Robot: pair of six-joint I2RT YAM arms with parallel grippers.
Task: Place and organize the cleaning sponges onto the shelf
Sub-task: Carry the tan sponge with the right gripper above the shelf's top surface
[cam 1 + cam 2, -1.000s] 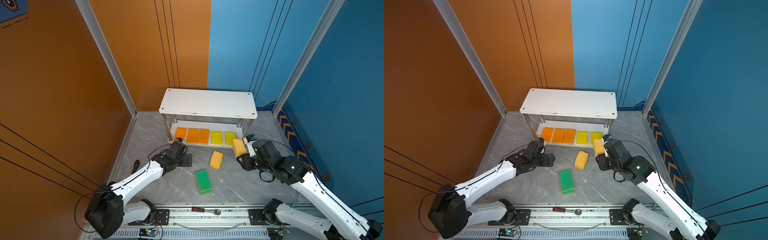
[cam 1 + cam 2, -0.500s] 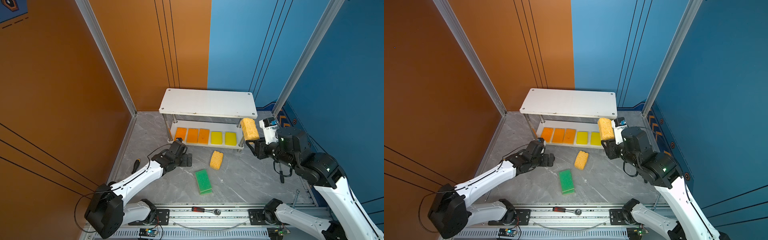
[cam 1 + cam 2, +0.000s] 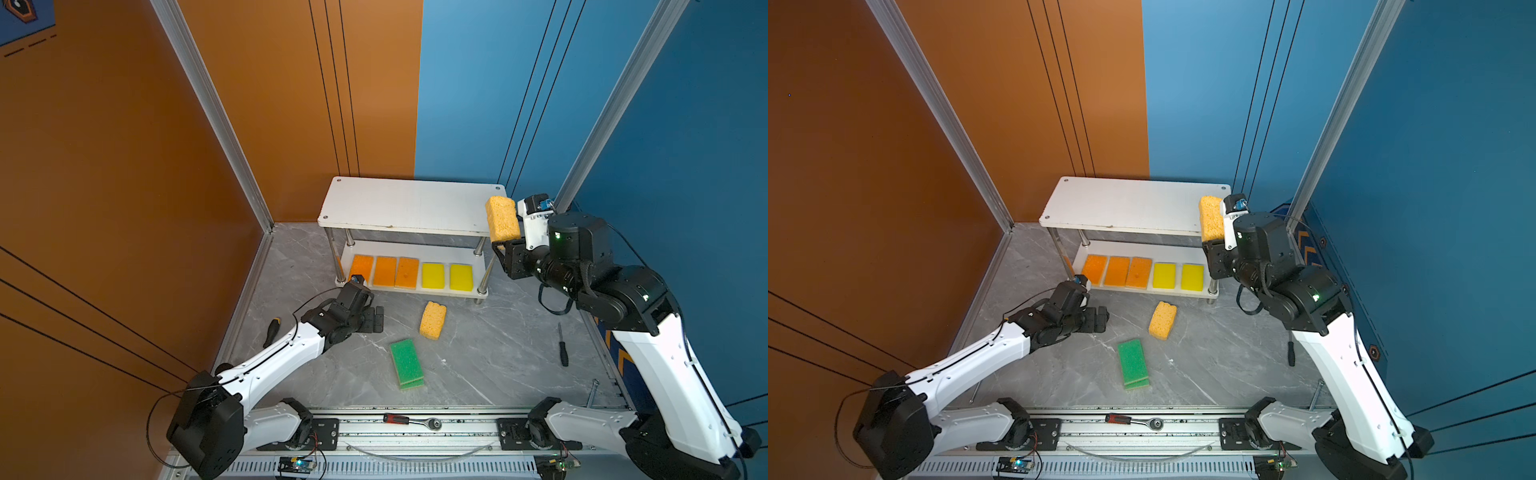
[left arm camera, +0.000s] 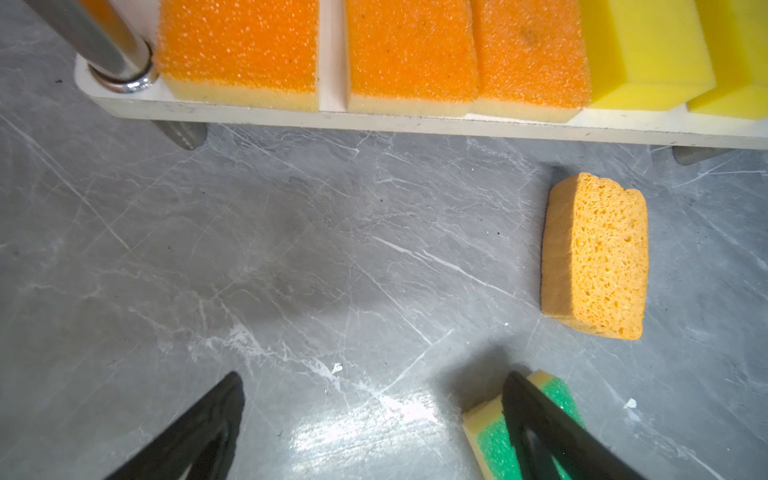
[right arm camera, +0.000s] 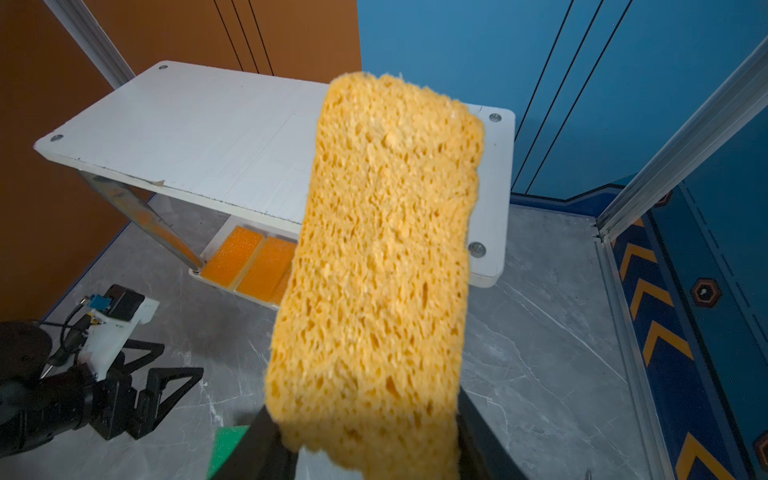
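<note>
The shelf (image 3: pixel 411 203) is a white two-tier rack against the back wall. Its lower board holds three orange-topped sponges (image 3: pixel 384 271) and two bright yellow ones (image 3: pixel 446 276) in a row. My right gripper (image 5: pixel 365 436) is shut on a porous yellow-orange sponge (image 3: pixel 503 218), held upright at the right end of the bare top board. A second porous sponge (image 3: pixel 433 320) lies on the floor before the shelf. Two green-topped sponges (image 3: pixel 406 363) lie stacked nearer the front. My left gripper (image 4: pixel 372 380) hangs open and empty, low over the floor, left of the green stack (image 4: pixel 490 440).
A black screwdriver (image 3: pixel 272 330) lies by the left wall and another (image 3: pixel 562 347) on the floor at the right. A red-handled ratchet (image 3: pixel 409 420) rests on the front rail. Orange and blue walls close in the back and sides.
My right arm has lifted the porous sponge from beside the shelf's lower right post up to the right end of the top board. The left arm has stayed still.
</note>
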